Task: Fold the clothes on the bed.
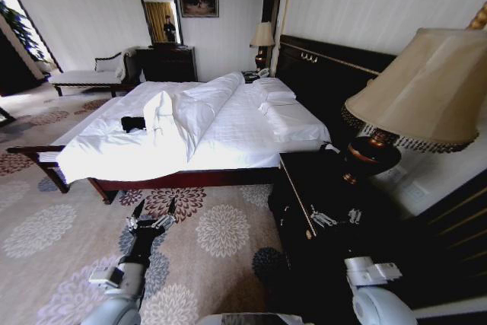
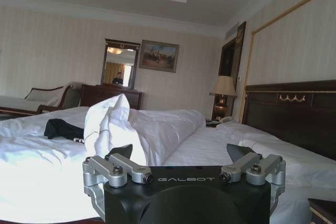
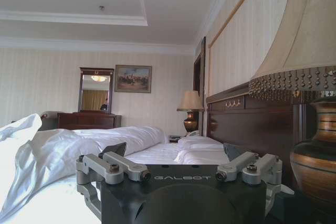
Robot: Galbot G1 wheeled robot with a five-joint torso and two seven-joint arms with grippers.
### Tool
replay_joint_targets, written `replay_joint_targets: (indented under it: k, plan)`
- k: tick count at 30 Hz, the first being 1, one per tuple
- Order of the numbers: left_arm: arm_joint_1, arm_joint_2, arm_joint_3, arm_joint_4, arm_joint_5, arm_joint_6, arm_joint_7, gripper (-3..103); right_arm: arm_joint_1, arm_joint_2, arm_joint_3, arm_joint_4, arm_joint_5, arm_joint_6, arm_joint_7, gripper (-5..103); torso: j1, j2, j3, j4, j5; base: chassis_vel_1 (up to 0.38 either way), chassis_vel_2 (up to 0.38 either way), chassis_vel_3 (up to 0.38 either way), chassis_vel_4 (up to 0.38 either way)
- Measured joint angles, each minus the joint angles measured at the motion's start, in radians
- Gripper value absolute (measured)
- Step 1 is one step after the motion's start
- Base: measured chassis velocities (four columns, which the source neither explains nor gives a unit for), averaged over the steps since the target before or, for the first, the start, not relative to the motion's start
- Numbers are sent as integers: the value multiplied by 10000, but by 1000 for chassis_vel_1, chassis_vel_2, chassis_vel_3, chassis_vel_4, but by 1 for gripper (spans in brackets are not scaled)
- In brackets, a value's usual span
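The robot stands on the carpet (image 1: 221, 226) off the near side of the bed (image 1: 243, 159), not yet close enough to reach anything on it. The shirt (image 1: 133, 122) lies as a small dark bundle on the white duvet, toward the foot end and the far side of the mattress, just beside the heaped fold (image 1: 190, 112) that runs up the middle toward the pillows (image 1: 285, 116). The duvet looks pushed into a ridge, which leaves the stretch of sheet toward the pillows bare, likely the room needed to lay the shirt flat.

The shirt is crumpled, so collar and hem cannot be told apart. As a lump its long axis runs roughly along the bed, from the foot end toward the heaped fold; in the left wrist view it shows as a low dark strip (image 2: 63, 128) lying along the duvet.

The left gripper (image 1: 152, 215) is held low over the carpet, aimed at the near edge of the bed, jaws spread wide, as the left wrist view shows too (image 2: 184, 156). The right gripper (image 1: 335, 217) hangs over the dark nightstand (image 1: 304, 180) beside the lamp (image 1: 415, 89), also aimed forward, and its jaws are spread as well (image 3: 176, 156). Both arms seem carried forward and open simply for the approach, with the folding not yet begun.
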Motion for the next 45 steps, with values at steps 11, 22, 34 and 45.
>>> replay_joint_targets:
  k: [11,22,34,45]
  plan:
    - [25,-34,-547,-91,-1391,-88,729,100,16,-204,-219,149,148,410,-91,100,0,-2,0,0,1,0,0,0,0]
    - [-110,830,-367,-333,-778,-199,-307,100,-999,1007,-60,433,-432,1190,-939,100,1,-2,0,0,-2,0,0,0,0]
    - [314,1007,-268,-564,-995,-259,-51,100,-949,1772,-84,278,-1085,1467,-1083,100,0,-1,-1,5,-1,0,0,0,0]
    - [572,497,-225,-425,-669,-478,783,100,-215,1226,-234,-91,-1050,1281,-945,100,2,0,1,0,1,-34,51,42,-40]
